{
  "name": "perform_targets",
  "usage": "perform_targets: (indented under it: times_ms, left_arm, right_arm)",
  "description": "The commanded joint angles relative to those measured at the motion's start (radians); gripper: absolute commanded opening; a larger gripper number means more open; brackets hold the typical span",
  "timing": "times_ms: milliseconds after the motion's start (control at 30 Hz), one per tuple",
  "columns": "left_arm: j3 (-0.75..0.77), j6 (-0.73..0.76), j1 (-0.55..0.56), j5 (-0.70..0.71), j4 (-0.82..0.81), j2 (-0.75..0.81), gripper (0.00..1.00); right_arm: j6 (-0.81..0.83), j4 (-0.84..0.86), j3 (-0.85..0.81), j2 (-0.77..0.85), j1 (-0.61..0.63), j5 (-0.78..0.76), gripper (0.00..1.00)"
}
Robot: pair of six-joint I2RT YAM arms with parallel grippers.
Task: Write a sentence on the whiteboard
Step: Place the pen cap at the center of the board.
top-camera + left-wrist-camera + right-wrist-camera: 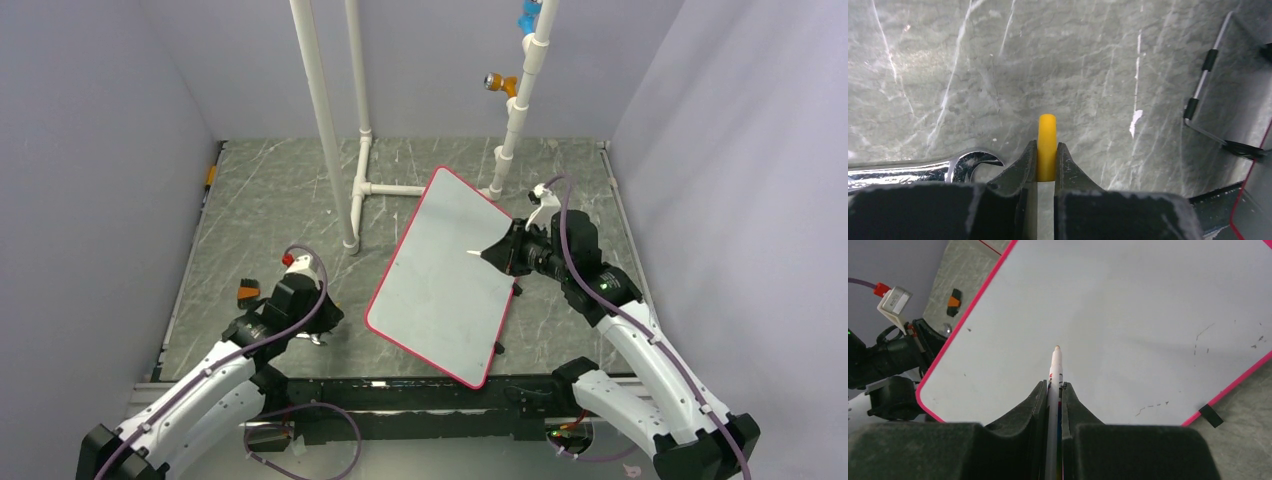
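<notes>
Whiteboard (440, 280) lies face up on the marbled grey-green table (270, 210), centre-right, between the two arms. Long axis runs from the near edge toward the back wall, with the far end swung to the right, so the board sits on a diagonal. Near corner is close to the arm bases; far corner is just beside the foot of the white pipe frame (325, 120).

Board surface is pale grey-white with rounded corners and a thin red-pink rim. Small black feet (1210, 415) stick out along the right-hand edge. Wrist view shows a few dark specks and short dashed scuffs near that edge.

Right gripper (492, 254) reaches in over the right long edge and is clamped on a white marker (1055, 367). The marker lies lengthwise between the jaws and its tip points leftward across the board, toward the middle. Tip is well above the surface, not touching it.

Left gripper (1047, 146) is off the board, low over the table to its left. Its jaws pinch a short yellow cap-like piece (1047, 130), which stands upright with its rounded end out. A chrome open-end wrench (923, 170) lies on the table just beside that gripper. A small orange-and-black object (248, 292) sits further left.
</notes>
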State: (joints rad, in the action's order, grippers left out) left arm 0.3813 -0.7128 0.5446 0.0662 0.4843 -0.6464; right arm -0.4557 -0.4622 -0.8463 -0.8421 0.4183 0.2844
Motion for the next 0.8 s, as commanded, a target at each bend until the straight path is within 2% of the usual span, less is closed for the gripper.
perform_targets:
  times_ms: [0,200,767]
  left_arm:
    - [-0.045,-0.05,0.01,0.027,-0.155,-0.025,0.0]
    - [-0.096,-0.048,0.01,0.035,-0.196,-0.036,0.05]
    - [-0.102,-0.048,0.01,0.085,-0.122,0.008,0.51]
  right_arm:
    - [-0.014,0.064,0.032,0.029,-0.004,-0.025,0.0]
    - [-0.002,0.061,0.067,0.048,-0.004,-0.028,0.0]
    - [0.023,0.023,0.074,0.096,-0.004,-0.047,0.0]
